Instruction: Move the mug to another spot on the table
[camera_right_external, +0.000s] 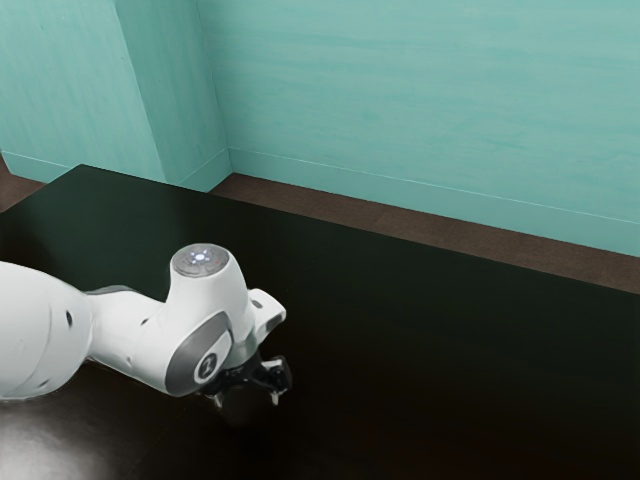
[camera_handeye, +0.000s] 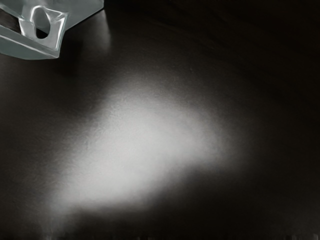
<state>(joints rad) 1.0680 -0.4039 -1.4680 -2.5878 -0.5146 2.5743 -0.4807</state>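
Black two-finger gripper (camera_right_external: 246, 393) hangs low with its fingers spread and nothing between them, so this looks like the approach step, the mug not yet grasped. No mug can be made out on the dark, glossy table (camera_right_external: 420, 330). The next move likely calls for finding the mug and lining the fingers up on its wall or handle.

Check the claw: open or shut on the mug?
Open. The claw shows fingertips apart over the table, nothing between them; no mug is seen beside it.
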